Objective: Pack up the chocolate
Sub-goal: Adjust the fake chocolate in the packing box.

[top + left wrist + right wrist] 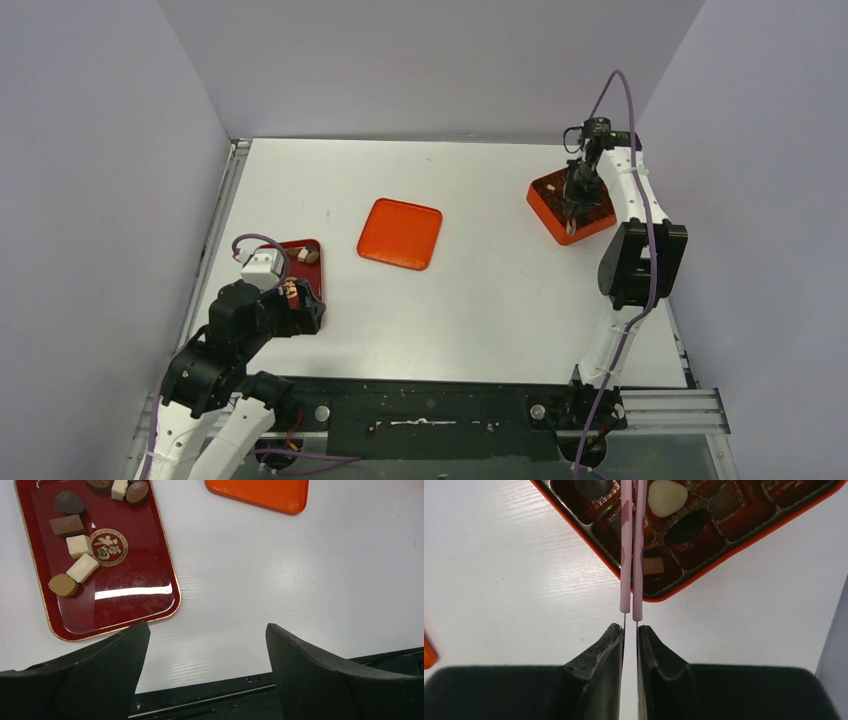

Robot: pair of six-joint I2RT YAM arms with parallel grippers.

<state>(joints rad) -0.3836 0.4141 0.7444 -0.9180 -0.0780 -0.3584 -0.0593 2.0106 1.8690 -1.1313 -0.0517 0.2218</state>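
Several chocolate pieces, dark brown [69,502] and cream [82,568], lie on a dark red tray [130,595]. My left gripper [207,630] hangs open over bare table just right of that tray's near corner, holding nothing. My right gripper [630,630] is shut on the pink tongs [638,555], whose two arms are squeezed almost together and reach into the orange box [589,535]. Its compartments hold a cream piece [666,497], a dark piece [687,526] and a brown square [653,566]. The tong tips are cut off at the frame's top.
A flat orange square lid [400,233] lies mid-table between the red tray [308,262] and the orange box [570,205]. Grey walls close in the table on the left, right and back. A black rail runs along the near edge.
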